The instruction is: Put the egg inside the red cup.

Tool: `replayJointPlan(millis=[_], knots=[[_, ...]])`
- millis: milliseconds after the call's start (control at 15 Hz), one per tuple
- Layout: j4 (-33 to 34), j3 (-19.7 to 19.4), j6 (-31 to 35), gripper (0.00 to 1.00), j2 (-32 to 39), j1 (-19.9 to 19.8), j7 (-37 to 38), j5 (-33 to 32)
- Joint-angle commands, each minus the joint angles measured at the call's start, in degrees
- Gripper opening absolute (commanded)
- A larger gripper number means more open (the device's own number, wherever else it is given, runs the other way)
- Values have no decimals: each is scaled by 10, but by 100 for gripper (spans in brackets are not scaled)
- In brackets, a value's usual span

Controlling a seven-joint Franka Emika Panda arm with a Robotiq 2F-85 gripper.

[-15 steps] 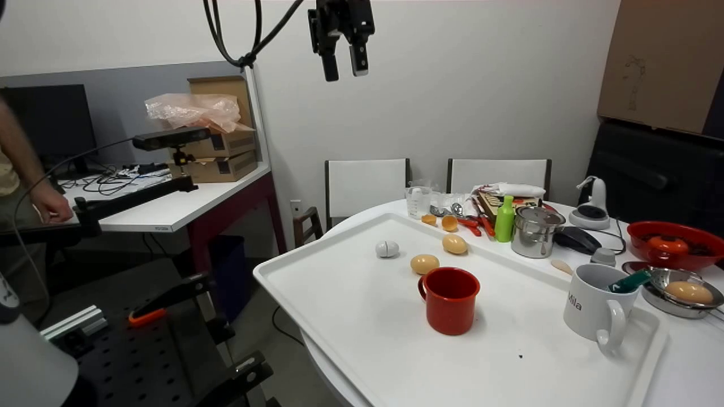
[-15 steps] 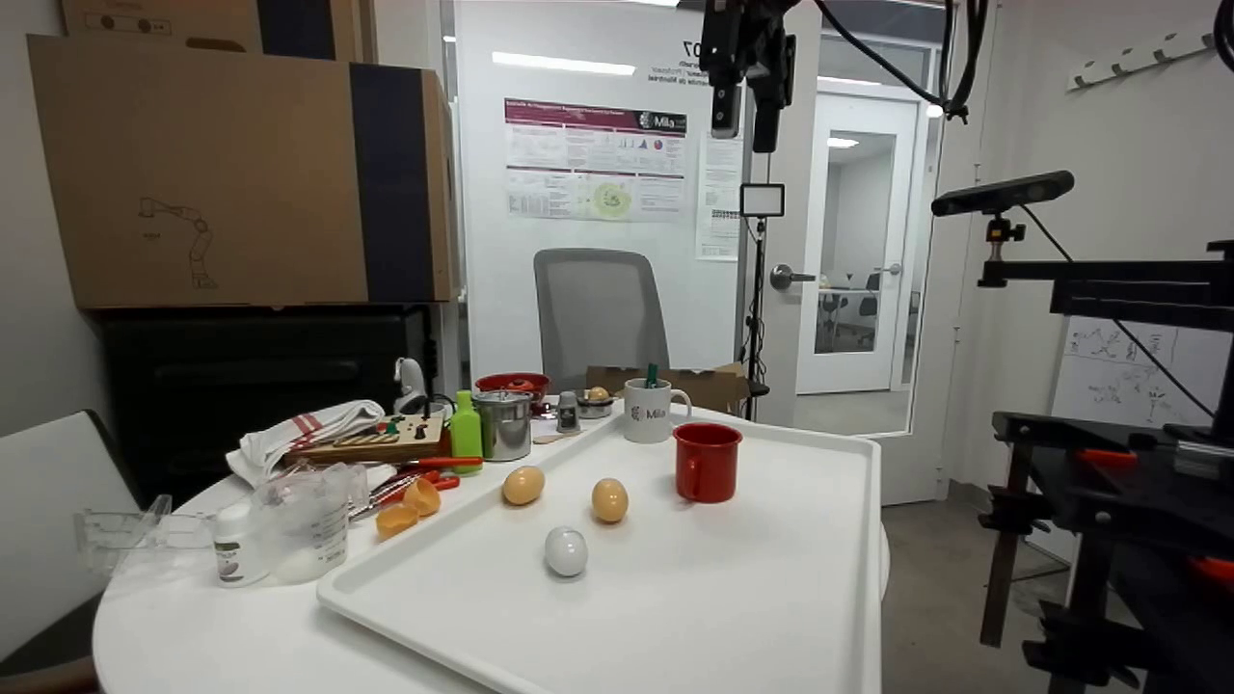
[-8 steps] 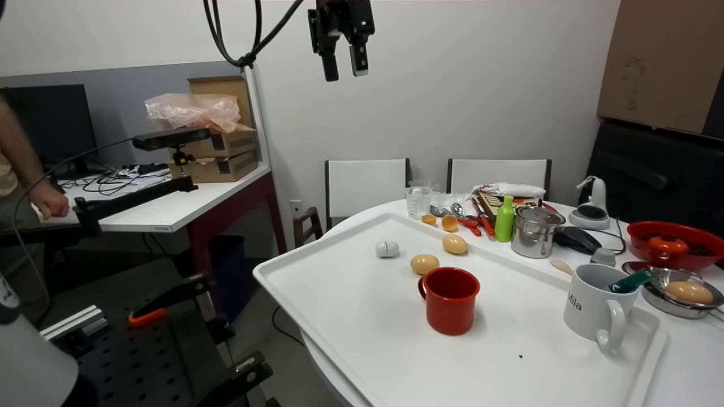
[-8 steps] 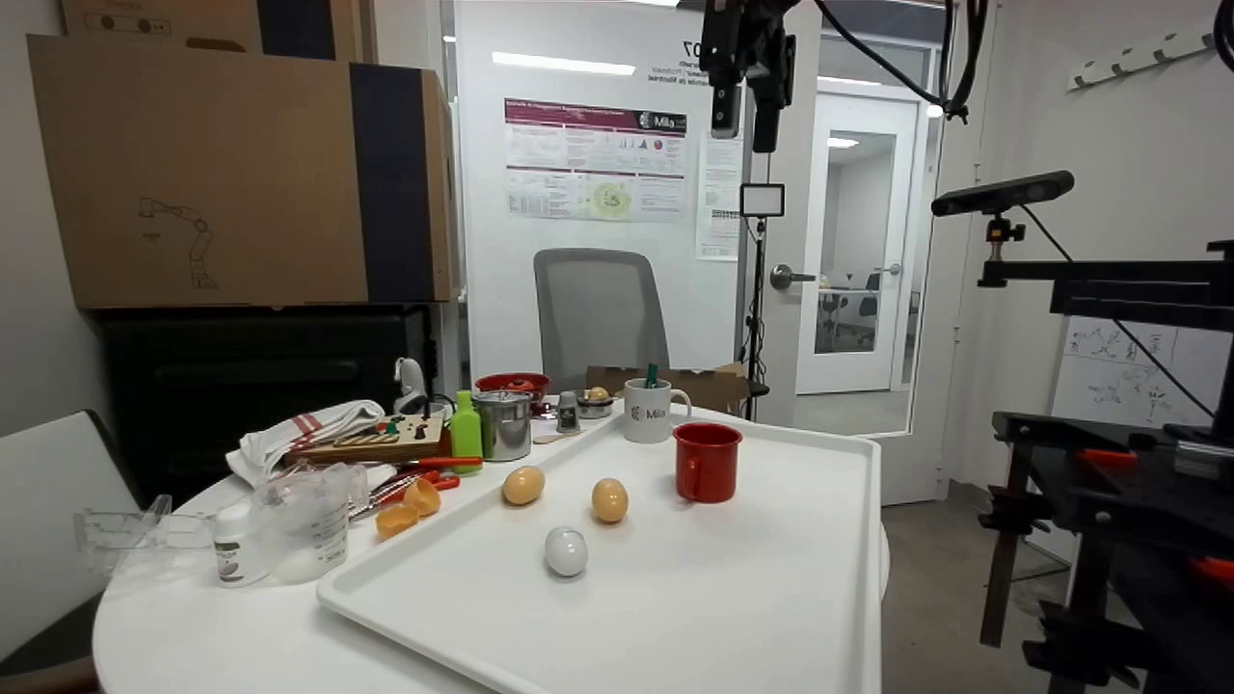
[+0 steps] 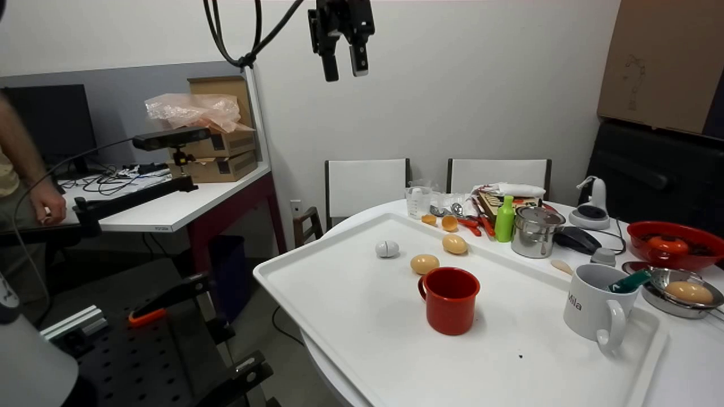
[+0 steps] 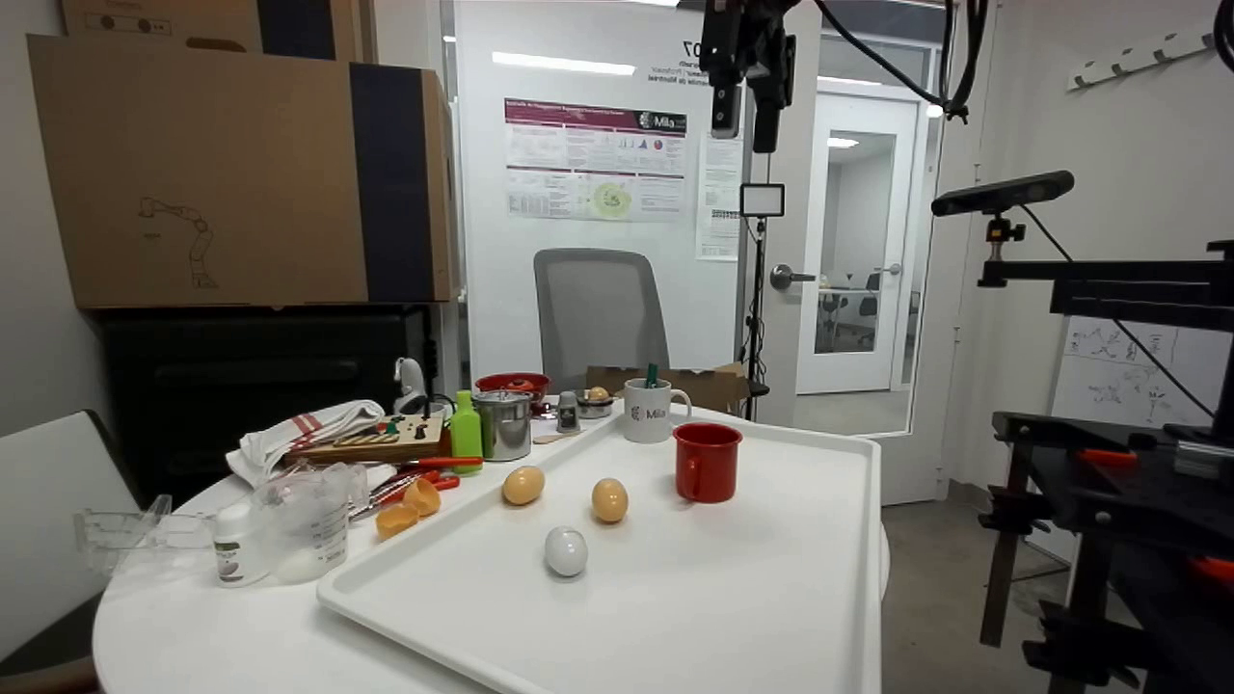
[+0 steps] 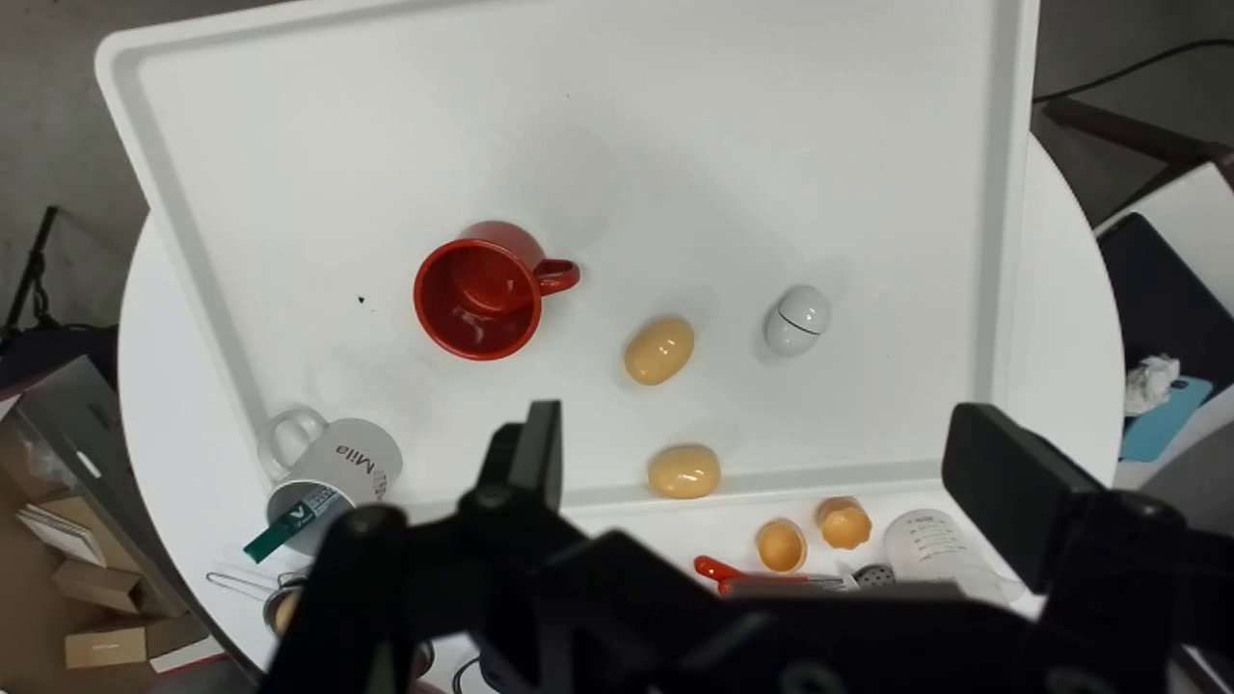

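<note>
A brown egg (image 7: 659, 352) lies on the white tray (image 5: 350, 305), near the handle side of the red cup (image 5: 451, 314) and apart from it. A second brown egg (image 7: 684, 471) lies just beside the tray's rim; touching or not, I cannot tell. A white egg (image 7: 798, 320) with a dark line round it sits farther from the cup. All three are outside the cup; which one the task means, I cannot tell. The cup stands upright, and my wrist view looks into its mouth. My gripper (image 5: 345, 70) hangs high above the tray, fingers (image 7: 1012, 472) spread wide apart in all three views. Near a tray corner stands a white mug (image 5: 591, 316) with a green marker (image 5: 630, 281) in it. On the table (image 6: 231, 636) past the rim I log two eggshell pieces (image 6: 396, 522), a green bottle (image 5: 504, 220), a metal pot (image 5: 531, 240) and a wide red bowl (image 5: 693, 262).
</note>
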Motion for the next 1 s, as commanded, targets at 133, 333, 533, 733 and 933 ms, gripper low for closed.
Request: replayJointPlan(millis=[133, 333, 533, 733, 933], knots=[[54, -16, 0, 100, 92, 5, -12, 0], [110, -24, 3, 100, 166, 5, -12, -4], [169, -32, 10, 100, 235, 11, 8, -16], [217, -43, 23, 100, 294, 23, 21, -37], [203, -52, 22, 100, 288, 28, 3, -21]])
